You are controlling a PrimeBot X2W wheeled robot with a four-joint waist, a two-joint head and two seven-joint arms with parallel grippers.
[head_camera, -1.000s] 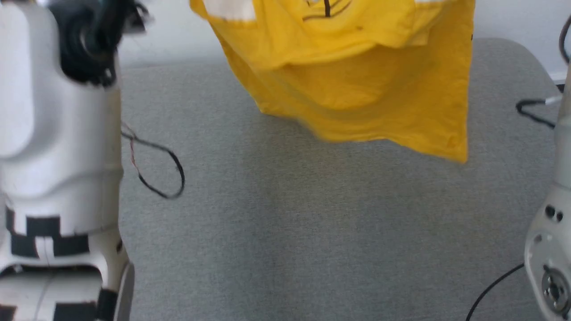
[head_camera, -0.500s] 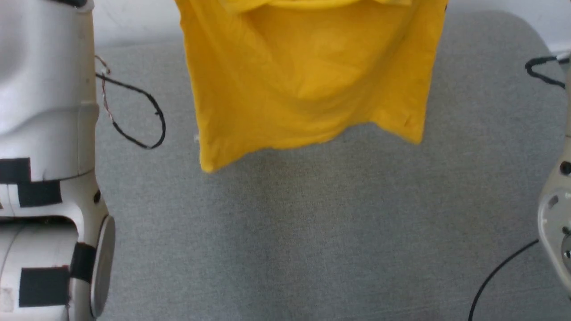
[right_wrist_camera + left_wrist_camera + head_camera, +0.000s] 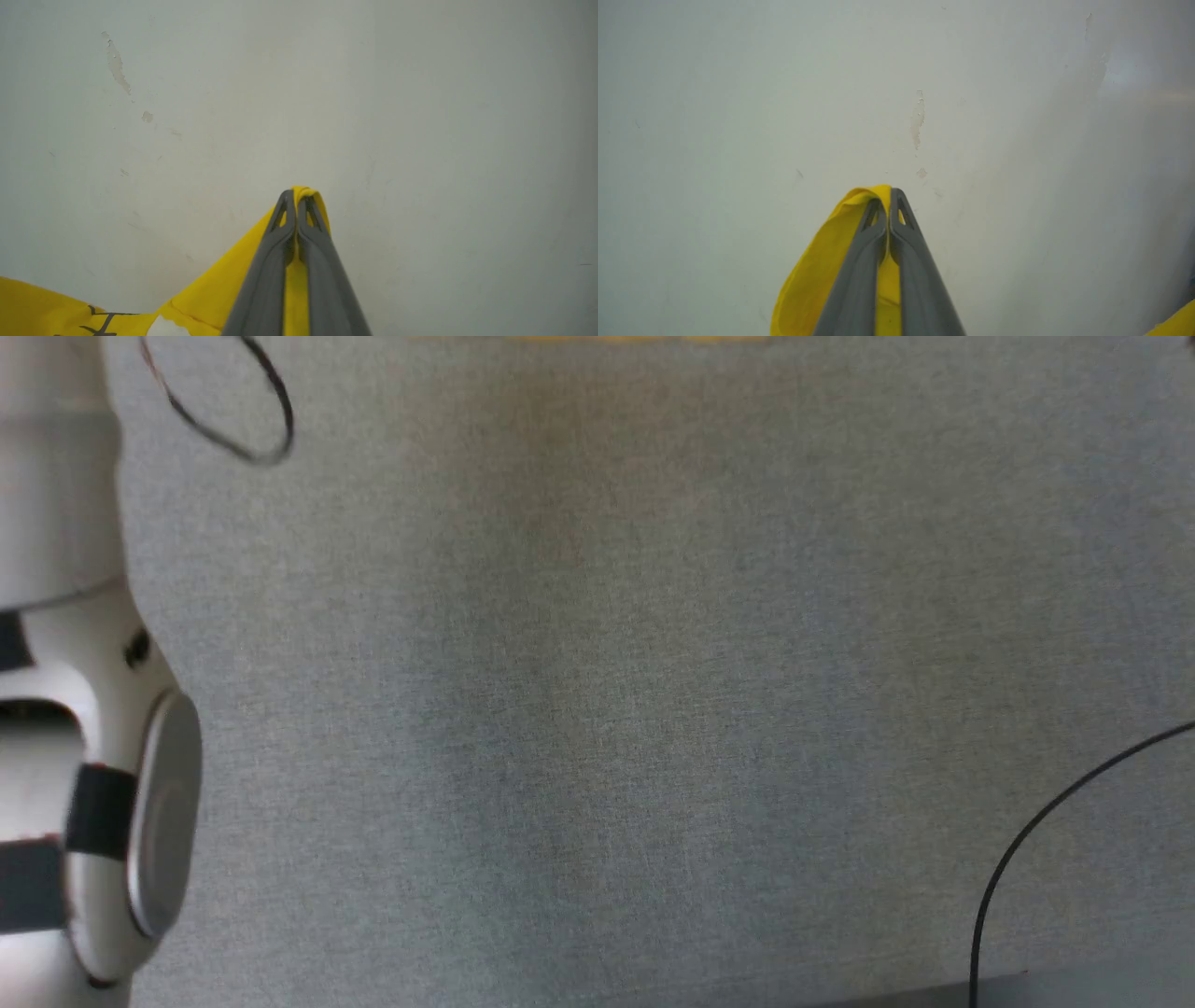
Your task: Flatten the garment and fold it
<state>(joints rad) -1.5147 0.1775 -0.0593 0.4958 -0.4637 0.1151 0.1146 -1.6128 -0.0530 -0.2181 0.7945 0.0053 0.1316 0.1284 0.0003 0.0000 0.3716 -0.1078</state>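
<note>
1. Across the head view, bench (image 3: 653, 709): flat, covered in grey woven cloth, matte and finely speckled, with soft broad shading down the middle and a darker hard edge at the lower right corner.
2. Along the left edge of that frame, pale arm (image 3: 84, 728), smooth and glossy, with black bands and a round grey disc. Thin cable loop (image 3: 252, 420) at the upper left. Another black cable (image 3: 1027, 840) curving up from the bottom edge at the lower right.
3. Behind both pincers, wall (image 3: 738, 93): off-white, painted, mostly smooth, with small chipped patches (image 3: 917, 119) just above centre.
4. Bottom centre of the left wrist view: left pincer (image 3: 889, 193), two long tapered grey fingers slotted near the tips, clenched on a fold of the garment (image 3: 817, 270). Thin, soft, bright yellow fabric bulging over the tips and draping down the left side.
5. Bottom centre of the right wrist view: right pincer (image 3: 296, 196), likewise clenched on yellow fabric stretching off to the lower left, with black stripes and a white patch there.
6. Thin blurred sliver of the garment at the top edge of the head view.
</note>
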